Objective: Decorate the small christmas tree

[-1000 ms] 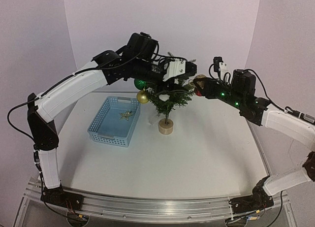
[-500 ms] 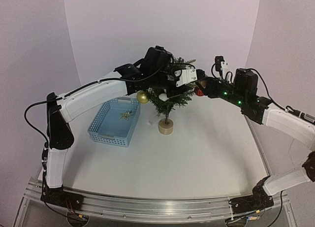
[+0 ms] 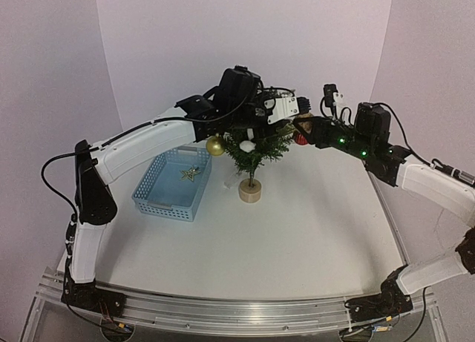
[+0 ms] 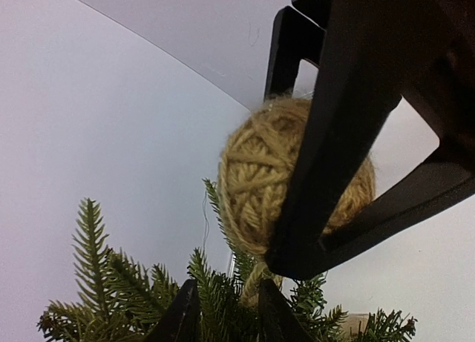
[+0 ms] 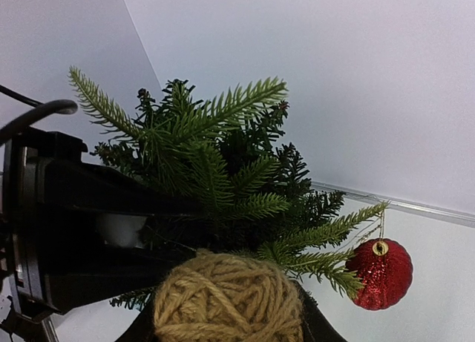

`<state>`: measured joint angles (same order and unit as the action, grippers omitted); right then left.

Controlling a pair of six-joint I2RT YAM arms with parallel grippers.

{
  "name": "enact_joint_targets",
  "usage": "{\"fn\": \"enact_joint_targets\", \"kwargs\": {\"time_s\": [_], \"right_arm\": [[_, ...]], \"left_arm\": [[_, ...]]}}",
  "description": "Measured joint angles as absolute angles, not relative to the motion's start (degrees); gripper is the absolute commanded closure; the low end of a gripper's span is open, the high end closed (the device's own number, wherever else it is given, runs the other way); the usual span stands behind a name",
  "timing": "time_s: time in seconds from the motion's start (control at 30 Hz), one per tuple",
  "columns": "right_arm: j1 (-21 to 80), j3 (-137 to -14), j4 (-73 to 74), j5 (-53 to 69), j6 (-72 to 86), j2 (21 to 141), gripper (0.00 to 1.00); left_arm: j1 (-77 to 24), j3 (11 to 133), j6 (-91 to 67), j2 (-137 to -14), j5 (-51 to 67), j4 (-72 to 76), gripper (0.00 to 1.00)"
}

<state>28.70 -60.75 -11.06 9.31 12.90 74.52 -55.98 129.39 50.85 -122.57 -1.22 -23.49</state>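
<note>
**Two table-mounted arms, top and wrist views.**
The left arm (image 3: 145,143) and right arm (image 3: 434,188) are clad in white shells between black joint housings; black cables (image 3: 44,180) are looped beside the links, green lights (image 3: 336,142) are lit at upper right, and the left gripper (image 4: 226,316) is fitted with black fingers.

The top camera looks down from behind over the white bench (image 3: 297,231). Both wrist cameras, close and upward-tilted, share the tan twine ball (image 4: 252,171) and dark green miniature fir (image 5: 215,149).
</note>
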Motion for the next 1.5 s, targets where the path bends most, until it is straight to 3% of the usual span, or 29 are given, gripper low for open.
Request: {"fn": "enact_joint_targets", "kwargs": {"time_s": [0.1, 0.2, 0.23, 1.5], "right_arm": [[28.5, -60.77, -11.11, 10.03, 12.85, 74.52, 0.86], [28.21, -60.77, -11.11, 10.54, 12.72, 74.52, 0.86], [28.14, -60.77, -11.11, 10.67, 12.67, 74.52, 0.86], [26.87, -64.27, -12.47, 12.49, 7.53, 80.97, 0.9]], "left_arm": [[-55.89, 129.4, 51.61, -123.33, -1.23, -23.57, 0.82], [-55.88, 129.4, 52.38, -123.81, -1.22, -23.58, 0.99], [-55.88, 129.4, 52.68, -123.92, -1.21, -23.62, 1.0], [-54.52, 117.71, 58.76, -118.08, -1.69, -16.91, 1.0]]}}
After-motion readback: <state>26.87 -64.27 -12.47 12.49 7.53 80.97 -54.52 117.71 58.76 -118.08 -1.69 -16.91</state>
